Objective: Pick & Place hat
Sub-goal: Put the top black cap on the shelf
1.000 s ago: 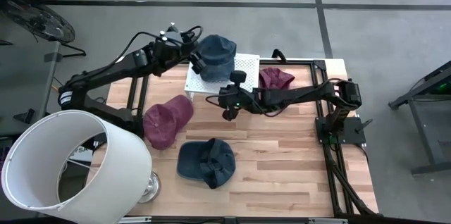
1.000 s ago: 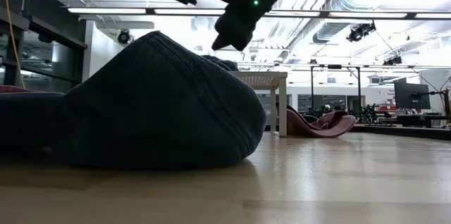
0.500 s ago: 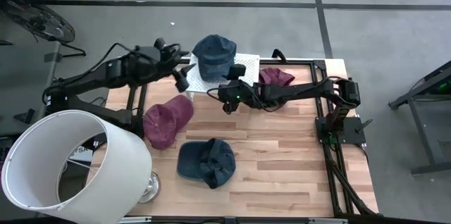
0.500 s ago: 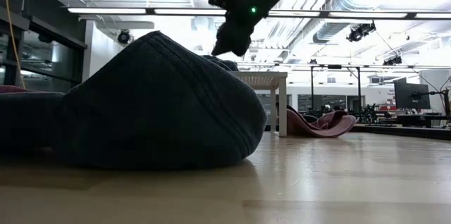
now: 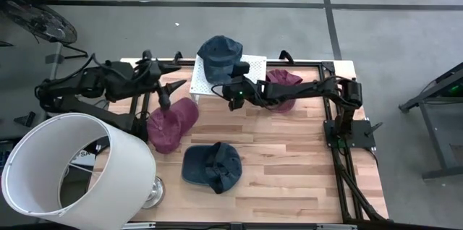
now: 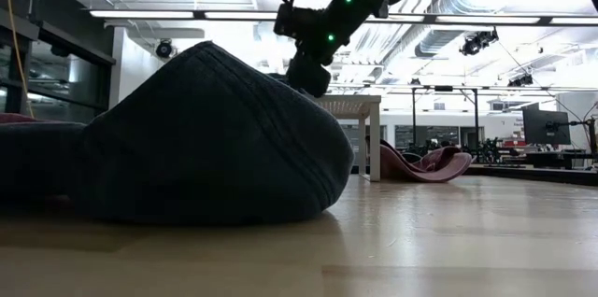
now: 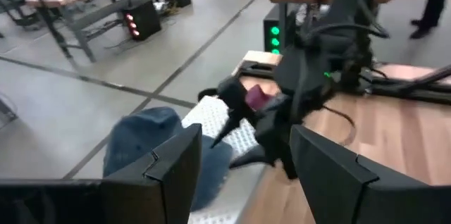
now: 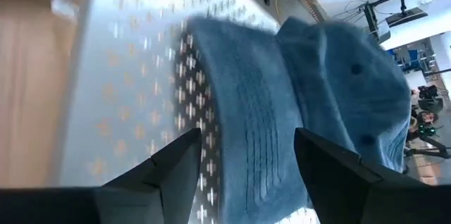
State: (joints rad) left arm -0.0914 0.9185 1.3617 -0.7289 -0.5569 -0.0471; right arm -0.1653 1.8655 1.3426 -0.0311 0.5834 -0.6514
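A light blue hat point(image 5: 219, 55) lies on a white perforated stand point(image 5: 249, 67) at the table's far edge. My right gripper point(image 8: 246, 164) is open at the stand's near side. Its fingers stand either side of the hat's brim point(image 8: 239, 118), just short of it. In the high view, my right gripper point(image 5: 233, 79) sits at the hat's near edge. My left gripper point(image 5: 168, 92) hangs open and empty over the table's far left, above a maroon hat point(image 5: 172, 123). From there the blue hat point(image 7: 151, 143) shows beyond my left gripper point(image 7: 246, 171).
A dark blue hat point(image 5: 211, 166) lies near the table's front and fills the low view point(image 6: 206, 138). A second maroon hat point(image 5: 283, 84) lies under my right arm. A white lampshade point(image 5: 69, 168) stands at the near left corner.
My left gripper has drawn back from the blue hat toward the table's left edge. The hat has stayed on the stand. My right gripper has moved toward the far edge, up to the stand and the hat's brim.
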